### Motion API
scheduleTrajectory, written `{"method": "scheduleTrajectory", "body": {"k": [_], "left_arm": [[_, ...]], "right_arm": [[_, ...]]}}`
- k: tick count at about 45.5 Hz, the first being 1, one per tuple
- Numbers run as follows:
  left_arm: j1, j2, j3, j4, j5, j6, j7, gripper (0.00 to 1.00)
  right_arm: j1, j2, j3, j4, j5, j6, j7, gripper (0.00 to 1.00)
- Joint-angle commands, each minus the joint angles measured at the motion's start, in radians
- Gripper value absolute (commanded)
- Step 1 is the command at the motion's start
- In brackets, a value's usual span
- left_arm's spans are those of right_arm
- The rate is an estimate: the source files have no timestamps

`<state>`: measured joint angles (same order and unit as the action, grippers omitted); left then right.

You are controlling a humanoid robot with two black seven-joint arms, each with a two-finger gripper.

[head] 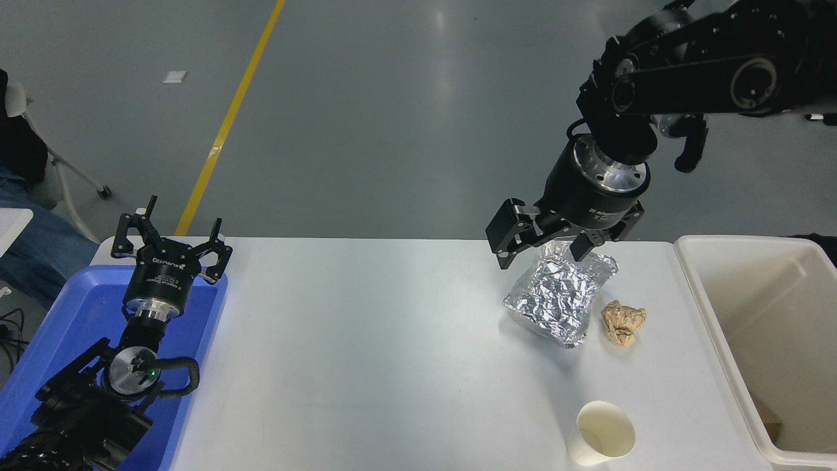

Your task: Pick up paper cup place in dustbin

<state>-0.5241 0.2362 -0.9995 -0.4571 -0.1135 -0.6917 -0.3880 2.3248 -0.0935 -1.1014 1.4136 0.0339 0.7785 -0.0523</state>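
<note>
White table (366, 366): paper cup (601, 433) upright, right pincer (546, 254) spread

A smooth grey-green floor (392, 118) fills the upper part of the head view, glossy enough to carry a pale streak of overhead light. A yellow line (229, 118) runs diagonally across it. A small white scrap (176, 76) lies on the floor left of the line. Two little grey squares (596, 222) sit on the floor just past the bench's (366, 353) far edge, hidden behind the right pincer. The white bench is plain and matte. At the left edge a chair leg with a caster (98, 190) shows.
</note>
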Motion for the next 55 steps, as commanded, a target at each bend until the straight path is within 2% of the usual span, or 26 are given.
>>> {"method": "scheduleTrajectory", "body": {"k": [1,24,33,49,55], "left_arm": [[0.001,0.0,-0.001,0.0,0.0,0.0,0.0,1.0],[-0.001,0.0,0.001,0.0,-0.003,0.003,-0.003,1.0],[-0.001,0.0,-0.001,0.0,-0.003,0.003,-0.005,1.0],[-0.001,0.0,0.001,0.0,-0.003,0.003,-0.006,1.0],[-0.001,0.0,0.001,0.0,-0.003,0.003,-0.006,1.0]], "right_arm": [[0.03,0.02,-0.031,0.027,0.031,0.007,0.0,1.0],[-0.159,0.008,-0.032,-0.102,0.001,0.007,-0.001,1.0],[-0.174,-0.098,-0.032,0.036,-0.077,0.007,-0.001,1.0],[-0.33,-0.271,0.014,0.1,-0.207,-0.004,-0.001,1.0],[-0.449,-0.351,0.063,0.094,-0.333,-0.067,-0.001,1.0]]}}
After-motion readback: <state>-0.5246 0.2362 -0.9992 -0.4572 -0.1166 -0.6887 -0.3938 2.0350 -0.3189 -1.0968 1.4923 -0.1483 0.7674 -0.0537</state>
